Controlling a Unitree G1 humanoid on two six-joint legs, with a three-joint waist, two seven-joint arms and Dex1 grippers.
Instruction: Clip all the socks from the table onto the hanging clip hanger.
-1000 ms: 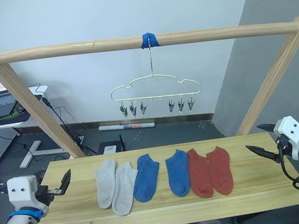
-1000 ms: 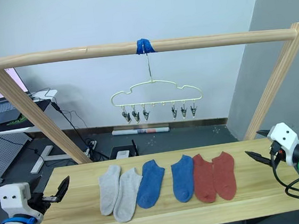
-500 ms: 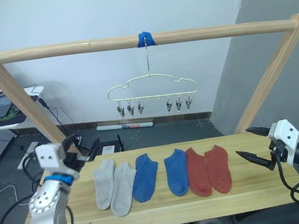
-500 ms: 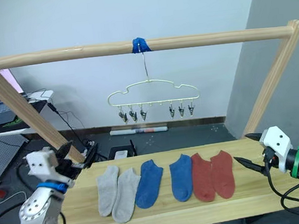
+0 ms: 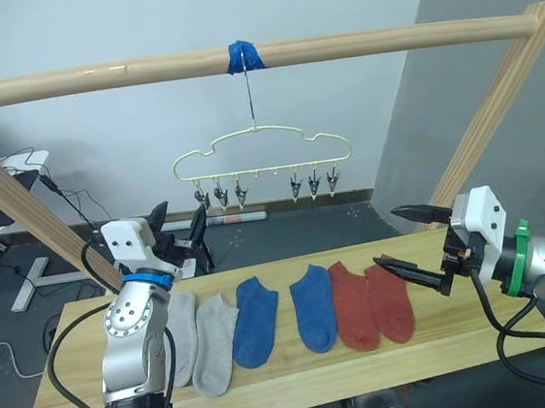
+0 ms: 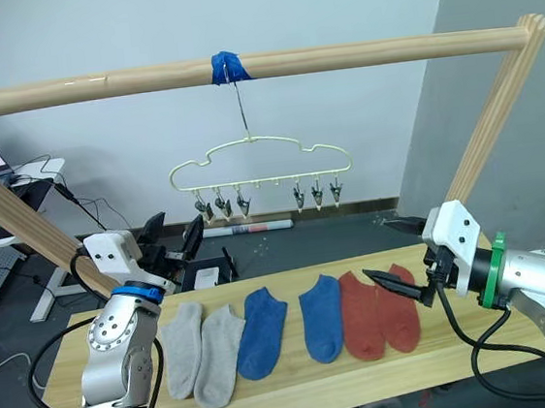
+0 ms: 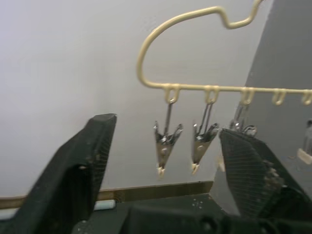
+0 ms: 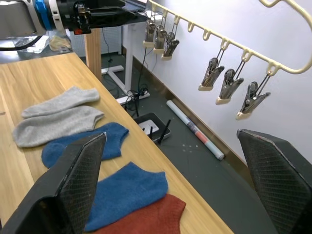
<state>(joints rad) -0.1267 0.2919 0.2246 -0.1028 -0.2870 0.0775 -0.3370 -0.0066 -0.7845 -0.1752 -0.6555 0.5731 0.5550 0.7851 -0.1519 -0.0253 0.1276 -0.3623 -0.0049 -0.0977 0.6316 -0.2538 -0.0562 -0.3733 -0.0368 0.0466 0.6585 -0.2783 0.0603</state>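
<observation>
6 socks (image 5: 294, 311) lie in a row on the desk (image 5: 301, 381): 2 grey left, 2 blue middle, 2 red right. Hanger (image 5: 261, 156) hangs from the pole (image 5: 238, 58) above the far edge, clips bare. Left end effector (image 5: 179, 225) raised beside the leftmost clips, released. Right end effector (image 5: 405, 241) over the red socks, released.

You see 6 socks (image 5: 294, 312) lying in a row on the worktop (image 5: 434, 348). The left gripper (image 5: 179, 222) is raised, fingers apart, beside the hanger (image 5: 260, 152); the right gripper (image 5: 405, 243) hovers spread above the red pair.
</observation>
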